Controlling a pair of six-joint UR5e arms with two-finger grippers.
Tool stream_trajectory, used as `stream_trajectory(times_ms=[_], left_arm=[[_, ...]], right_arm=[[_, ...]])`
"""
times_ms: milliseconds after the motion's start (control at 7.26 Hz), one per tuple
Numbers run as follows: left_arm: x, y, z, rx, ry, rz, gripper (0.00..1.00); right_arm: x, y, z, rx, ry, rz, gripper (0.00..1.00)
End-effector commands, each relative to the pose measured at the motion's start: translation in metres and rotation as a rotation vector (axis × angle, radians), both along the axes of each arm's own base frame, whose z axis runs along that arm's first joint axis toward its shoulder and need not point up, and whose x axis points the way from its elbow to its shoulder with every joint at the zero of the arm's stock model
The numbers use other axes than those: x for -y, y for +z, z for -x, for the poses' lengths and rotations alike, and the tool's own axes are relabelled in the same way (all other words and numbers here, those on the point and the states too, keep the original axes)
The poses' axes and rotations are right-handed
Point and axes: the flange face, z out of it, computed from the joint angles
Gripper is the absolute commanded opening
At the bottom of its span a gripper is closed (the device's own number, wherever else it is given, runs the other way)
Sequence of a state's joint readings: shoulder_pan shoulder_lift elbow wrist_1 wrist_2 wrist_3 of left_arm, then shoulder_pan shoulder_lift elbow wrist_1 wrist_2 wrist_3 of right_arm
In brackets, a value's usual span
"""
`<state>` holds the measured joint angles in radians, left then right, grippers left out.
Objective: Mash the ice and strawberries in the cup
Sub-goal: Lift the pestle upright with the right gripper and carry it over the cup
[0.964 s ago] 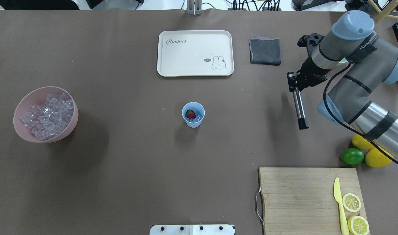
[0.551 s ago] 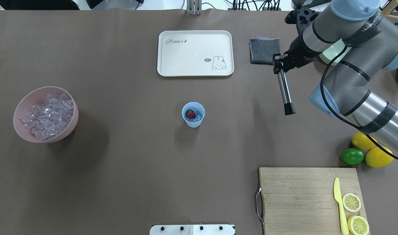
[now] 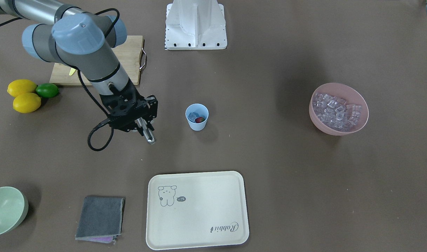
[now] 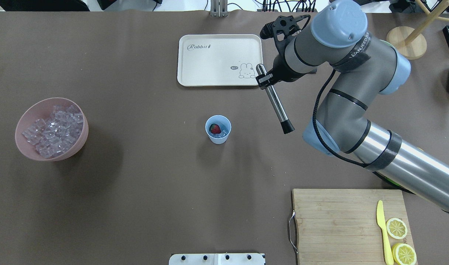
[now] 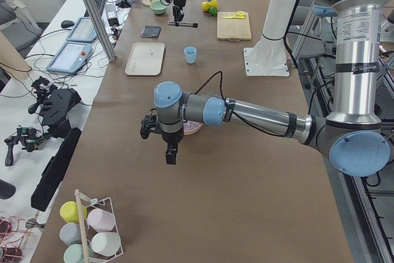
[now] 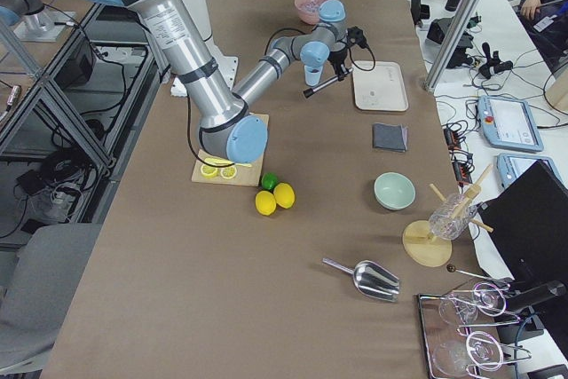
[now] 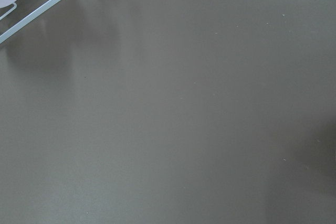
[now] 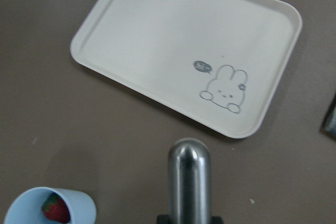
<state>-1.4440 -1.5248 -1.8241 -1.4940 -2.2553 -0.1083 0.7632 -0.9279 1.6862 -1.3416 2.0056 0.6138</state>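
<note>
The light blue cup (image 4: 218, 129) stands upright mid-table. Inside it lie a red strawberry (image 4: 215, 129) and a few clear ice cubes (image 4: 223, 134). My right gripper (image 4: 265, 79) is shut on a steel muddler (image 4: 276, 105), which slants down with its black tip to the right of the cup, apart from it. The front-facing view shows the cup (image 3: 197, 117) to the right of that gripper (image 3: 143, 122). In the right wrist view the muddler's rounded top (image 8: 189, 179) fills the foreground and the cup (image 8: 50, 212) is at lower left. My left gripper (image 5: 169, 151) hangs over bare table; I cannot tell its state.
A pink bowl (image 4: 21, 121) heaped with ice cubes (image 4: 53, 129) sits at the far left. A cream tray (image 4: 220, 60) lies behind the cup. A cutting board (image 4: 335, 221) with a yellow knife and lemon slices is at front right. A grey cloth (image 3: 100, 217) and green bowl (image 3: 5, 210) lie beyond the right arm.
My right arm has swung left across the table with the muddler in its grip, bringing the black tip from the right side to just right of the cup. The cup has not moved.
</note>
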Motion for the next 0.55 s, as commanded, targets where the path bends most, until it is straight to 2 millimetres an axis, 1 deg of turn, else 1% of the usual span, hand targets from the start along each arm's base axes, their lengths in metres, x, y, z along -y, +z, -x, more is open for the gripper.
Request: stream_trajectory(times_ms=[0, 138, 276, 413], left_arm=[[0.000, 0.003, 0.001, 0.001, 0.000, 0.004, 0.99], [0.000, 0.003, 0.001, 0.001, 0.000, 0.002, 0.99], [0.000, 0.003, 0.001, 0.001, 0.000, 0.004, 0.98], [-0.001, 0.003, 0.001, 0.000, 0.000, -0.001, 0.98]], right_arm=[[-0.015, -0.037, 0.014, 0.059, -0.120, -0.215, 0.00], [-0.017, -0.042, 0.019, 0.116, -0.123, -0.278, 0.00], [-0.023, -0.055, 0.029, 0.162, -0.120, -0.331, 0.00], [-0.028, -0.071, 0.038, 0.172, -0.097, -0.361, 0.00]])
